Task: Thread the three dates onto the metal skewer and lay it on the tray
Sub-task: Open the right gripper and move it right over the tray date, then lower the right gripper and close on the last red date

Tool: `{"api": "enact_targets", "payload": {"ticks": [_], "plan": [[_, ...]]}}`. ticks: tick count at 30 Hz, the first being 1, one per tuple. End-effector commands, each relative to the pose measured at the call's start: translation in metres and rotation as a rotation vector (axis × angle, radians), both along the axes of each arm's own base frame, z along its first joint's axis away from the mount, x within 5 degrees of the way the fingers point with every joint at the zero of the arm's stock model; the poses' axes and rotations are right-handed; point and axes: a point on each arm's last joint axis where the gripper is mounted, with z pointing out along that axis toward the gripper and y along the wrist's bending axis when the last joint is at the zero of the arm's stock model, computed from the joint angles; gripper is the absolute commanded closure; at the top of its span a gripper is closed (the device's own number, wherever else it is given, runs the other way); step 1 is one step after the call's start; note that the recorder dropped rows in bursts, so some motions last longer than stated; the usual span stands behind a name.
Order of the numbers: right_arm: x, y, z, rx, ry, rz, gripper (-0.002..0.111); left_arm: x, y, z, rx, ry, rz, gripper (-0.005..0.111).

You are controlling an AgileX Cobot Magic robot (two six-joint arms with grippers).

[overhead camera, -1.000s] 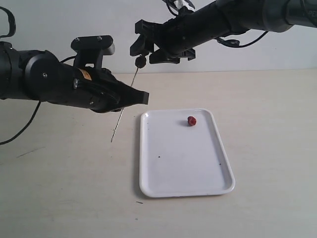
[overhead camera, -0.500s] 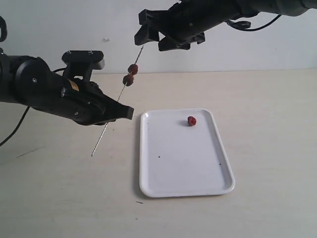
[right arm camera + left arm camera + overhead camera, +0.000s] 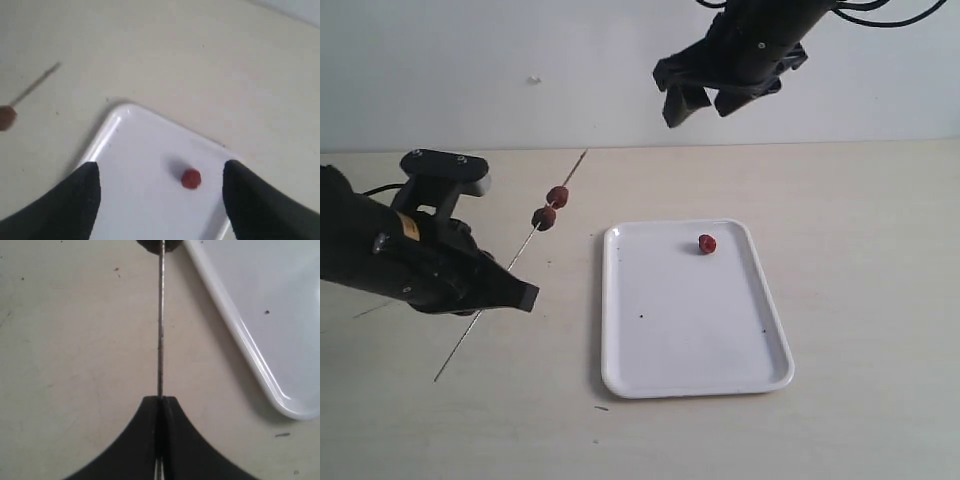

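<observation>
**Desk:** What does the left side look like?

**Operator:** My left gripper point(image 3: 523, 297) sits low over the beige tabletop point(image 3: 860, 250), off the long left edge of the flat white rectangular tray point(image 3: 690, 340). Its black fingers point(image 3: 180, 440) are pressed together on the thin, straight grey metal skewer point(image 3: 520, 250). The rod slants, with its upper tip toward the pale wall point(image 3: 470, 60) and its lower end poking out past the gripper toward the table's near edge. I cannot tell whether that end touches the table.

**Desk:** And the fruit?

**Operator:** Two small wrinkled dark red dates point(image 3: 546, 217) sit on the rod, touching each other, between the gripper and the upper tip. They are off the tray, near its far left corner. The third small reddish date point(image 3: 707, 243) lies loose on the tray near its far short edge, toward the right corner. I also see tiny dark specks point(image 3: 640, 317) on the white.

**Desk:** Anything in the way?

**Operator:** My right gripper point(image 3: 698, 110) hangs high over the table's far edge, fingers spread wide and holding nothing, well apart from the rod. In the exterior view the left arm's black body covers the stretch of skewer where it is held.

**Desk:** Do the wrist views add anything?

**Operator:** The left wrist view shows the pinch itself, with the rod coming out of the seam between the fingers. It also shows one date cut off at the picture's border and a rounded tray corner. The right wrist view frames the loose date between its spread fingers, and catches the skewer's tip and one threaded date at the border.
</observation>
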Motion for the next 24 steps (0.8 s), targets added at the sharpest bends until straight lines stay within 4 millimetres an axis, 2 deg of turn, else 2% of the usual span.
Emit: {"api": "enact_targets", "payload": {"ticks": [1,8,12,14,18,21,24], "plan": [[-0.004,-0.004,-0.019,-0.088,0.129,0.034,0.041,-0.019,0.011,0.007,-0.017,-0.015,0.008,0.107],[0.006,-0.002,-0.061,-0.113,0.215,0.061,0.041,-0.040,0.023,0.008,-0.032,-0.013,0.020,0.107],[0.013,-0.001,-0.099,-0.136,0.279,0.091,0.041,-0.043,0.024,0.007,-0.032,-0.014,0.021,0.107],[0.016,-0.001,-0.109,-0.140,0.296,0.073,0.042,-0.042,0.024,0.008,-0.036,-0.024,0.022,0.107],[0.021,-0.006,-0.115,-0.198,0.318,0.011,0.044,-0.042,0.024,0.008,-0.043,-0.023,0.029,0.107],[0.027,-0.006,-0.107,-0.220,0.376,0.026,0.044,-0.042,0.024,0.008,-0.043,-0.025,0.029,0.107],[0.042,-0.002,-0.101,-0.207,0.322,0.017,0.045,-0.042,0.024,0.008,-0.046,-0.024,0.032,0.107]]}}
